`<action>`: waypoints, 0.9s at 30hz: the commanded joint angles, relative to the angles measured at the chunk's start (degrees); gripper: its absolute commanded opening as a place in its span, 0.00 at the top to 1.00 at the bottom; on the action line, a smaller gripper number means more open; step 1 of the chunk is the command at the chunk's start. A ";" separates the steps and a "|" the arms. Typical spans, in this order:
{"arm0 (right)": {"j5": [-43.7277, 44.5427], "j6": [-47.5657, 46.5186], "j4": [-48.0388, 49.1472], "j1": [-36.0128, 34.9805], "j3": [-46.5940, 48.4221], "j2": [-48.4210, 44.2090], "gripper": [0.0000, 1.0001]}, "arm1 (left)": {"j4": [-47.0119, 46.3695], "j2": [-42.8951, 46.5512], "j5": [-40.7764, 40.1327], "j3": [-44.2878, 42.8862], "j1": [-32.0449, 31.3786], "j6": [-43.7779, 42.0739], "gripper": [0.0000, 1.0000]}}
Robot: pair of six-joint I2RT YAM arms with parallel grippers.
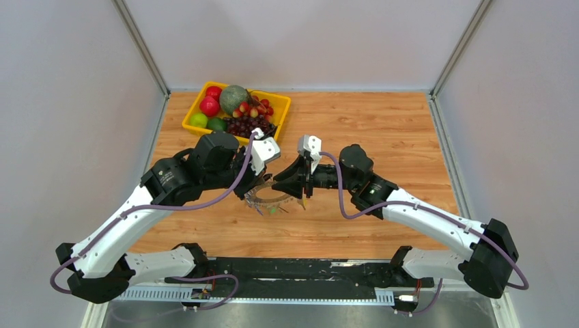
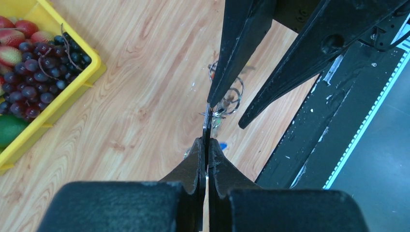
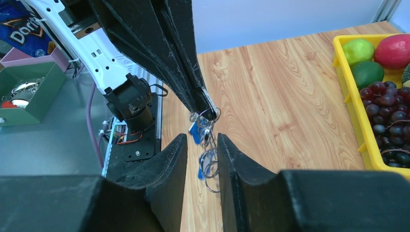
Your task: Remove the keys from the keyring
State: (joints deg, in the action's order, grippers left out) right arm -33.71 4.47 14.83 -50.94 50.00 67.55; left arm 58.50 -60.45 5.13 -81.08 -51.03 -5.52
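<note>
My left gripper is shut on the keyring, a thin silvery ring seen edge-on between its fingertips in the left wrist view. The ring is held well above the table. The keys, with blue heads and small silvery split rings, hang from it in a bunch. My right gripper is open, its fingers on either side of the hanging keys and not touching them. In the top view the right gripper faces the left one across the keyring.
A yellow fruit tray with grapes, limes and apples stands at the back left; its rim shows in the left wrist view and the right wrist view. The black base rail runs along the near edge. A green box sits off the table.
</note>
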 commanded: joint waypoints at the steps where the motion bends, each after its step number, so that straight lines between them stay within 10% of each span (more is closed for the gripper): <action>1: -1.17 -1.73 -0.06 -0.60 2.65 0.92 0.70 | -2.82 0.33 1.52 -3.20 -0.30 -0.88 1.00; 9: -1.69 -2.16 -0.29 -1.43 5.28 3.23 1.00 | -2.94 0.55 2.02 -2.86 -0.30 -0.42 1.00; 27: 8.67 5.34 7.05 -1.18 -1.99 -6.82 1.00 | -4.95 2.45 1.62 2.98 -0.30 1.78 1.00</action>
State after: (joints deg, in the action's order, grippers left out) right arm -27.53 6.00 13.72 -51.94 49.15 63.59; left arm 56.82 -59.31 4.23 -79.57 -51.03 -4.51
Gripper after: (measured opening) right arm 0.008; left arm 0.009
